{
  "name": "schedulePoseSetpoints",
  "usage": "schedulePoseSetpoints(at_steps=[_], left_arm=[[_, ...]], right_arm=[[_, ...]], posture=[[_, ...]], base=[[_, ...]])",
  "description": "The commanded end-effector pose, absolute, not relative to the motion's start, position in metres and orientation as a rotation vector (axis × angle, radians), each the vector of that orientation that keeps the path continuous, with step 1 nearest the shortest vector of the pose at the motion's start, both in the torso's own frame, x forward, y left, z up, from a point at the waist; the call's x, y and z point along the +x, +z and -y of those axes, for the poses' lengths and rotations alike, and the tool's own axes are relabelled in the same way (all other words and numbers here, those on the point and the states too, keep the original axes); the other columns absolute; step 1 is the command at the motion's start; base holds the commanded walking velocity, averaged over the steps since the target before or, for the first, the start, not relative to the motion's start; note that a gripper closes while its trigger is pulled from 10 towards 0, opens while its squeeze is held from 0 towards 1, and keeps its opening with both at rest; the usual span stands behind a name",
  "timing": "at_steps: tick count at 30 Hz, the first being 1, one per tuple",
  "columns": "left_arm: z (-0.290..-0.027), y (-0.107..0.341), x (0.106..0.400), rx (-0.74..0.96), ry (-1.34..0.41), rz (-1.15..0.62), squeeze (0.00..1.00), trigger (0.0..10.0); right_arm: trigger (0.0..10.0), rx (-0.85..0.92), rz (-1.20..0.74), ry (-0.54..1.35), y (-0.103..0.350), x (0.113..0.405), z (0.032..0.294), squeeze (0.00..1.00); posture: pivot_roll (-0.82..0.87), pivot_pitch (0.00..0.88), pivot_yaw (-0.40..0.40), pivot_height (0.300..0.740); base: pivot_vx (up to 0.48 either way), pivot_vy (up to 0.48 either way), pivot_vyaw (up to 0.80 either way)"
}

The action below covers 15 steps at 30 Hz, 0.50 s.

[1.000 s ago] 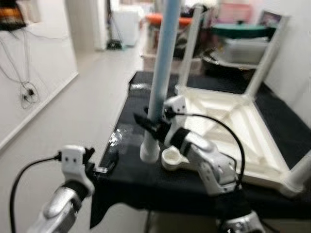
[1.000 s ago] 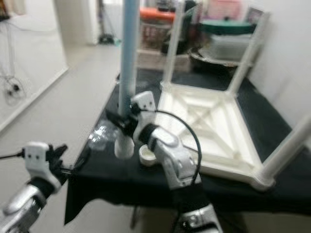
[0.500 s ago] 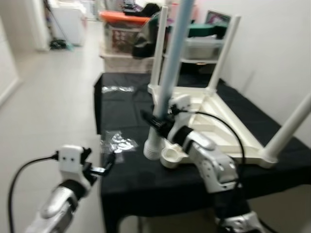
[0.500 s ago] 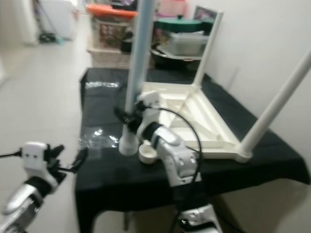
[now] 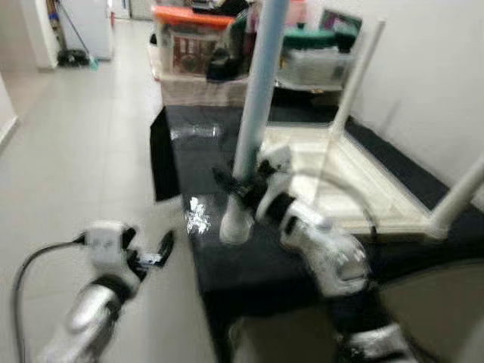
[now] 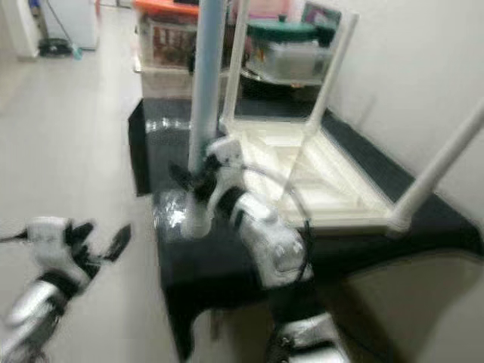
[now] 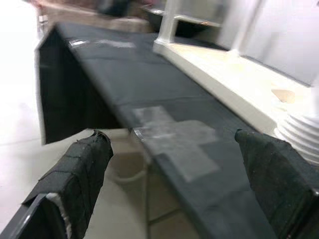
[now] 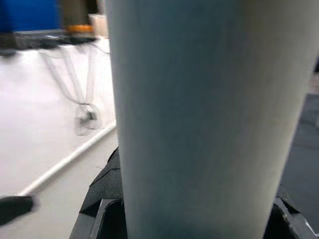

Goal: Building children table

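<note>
The right gripper is pinched on the pale blue table leg, gripping it low on the shaft, just above its white ribbed foot end. The leg is held upright, slightly tilted, with that foot hanging over the black cloth near the left front edge of the work table. In the right wrist view the leg's shaft is pressed between the 2 black fingers.

Just beside the leg, to the robot's right, lies the upside-down white children's table top, flat on the cloth, with its ribbed underside up. 3 white legs already rise from its corners: 1 at the near right, 1 at the far right and 1 at the far left.

The left gripper hangs spread wide over bare floor, off the left edge of the work table and apart from it. Its wrist view looks between its 2 padded fingers along the cloth's edge, where a crumpled clear plastic bag lies close to the drop.

Left of the work table the light tiled floor runs open and wide. Beyond the work table's far end stand storage bins, 1 with an orange lid. A plain wall closes the right side.
</note>
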<state>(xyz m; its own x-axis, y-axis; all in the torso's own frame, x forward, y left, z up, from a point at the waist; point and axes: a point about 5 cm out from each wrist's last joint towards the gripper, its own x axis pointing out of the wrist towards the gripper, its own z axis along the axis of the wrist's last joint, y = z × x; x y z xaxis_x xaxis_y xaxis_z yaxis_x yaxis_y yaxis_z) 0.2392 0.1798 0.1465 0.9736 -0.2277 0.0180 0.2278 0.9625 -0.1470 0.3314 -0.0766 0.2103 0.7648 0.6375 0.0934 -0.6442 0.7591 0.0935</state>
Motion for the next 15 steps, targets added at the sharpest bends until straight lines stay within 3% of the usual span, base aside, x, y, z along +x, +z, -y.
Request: schedulePoseSetpoints(at_steps=[1, 9, 15], left_arm=[[-0.1804, 0.1435, 0.2390, -0.145, -0.224, -0.009, 0.00, 10.0], [-0.1794, 0.1443, 0.2397, -0.144, -0.225, 0.002, 0.00, 10.0], [-0.1771, 0.1436, 0.2405, -0.122, -0.232, -0.002, 0.00, 10.0]], right_arm=[[10.0, 0.120, 0.090, 0.706, 0.2156, 0.3309, 0.0736, 0.00], [10.0, 0.102, 0.097, 0.703, 0.2151, 0.3307, 0.0721, 0.00], [10.0, 0.096, 0.099, 0.694, 0.2154, 0.3314, 0.0725, 0.00]], posture=[[0.07, 0.000, -0.094, 0.740], [0.07, 0.000, -0.094, 0.740], [0.07, 0.000, -0.094, 0.740]], base=[[0.349, 0.000, 0.00], [0.338, 0.000, 0.00], [0.000, -0.062, 0.00]])
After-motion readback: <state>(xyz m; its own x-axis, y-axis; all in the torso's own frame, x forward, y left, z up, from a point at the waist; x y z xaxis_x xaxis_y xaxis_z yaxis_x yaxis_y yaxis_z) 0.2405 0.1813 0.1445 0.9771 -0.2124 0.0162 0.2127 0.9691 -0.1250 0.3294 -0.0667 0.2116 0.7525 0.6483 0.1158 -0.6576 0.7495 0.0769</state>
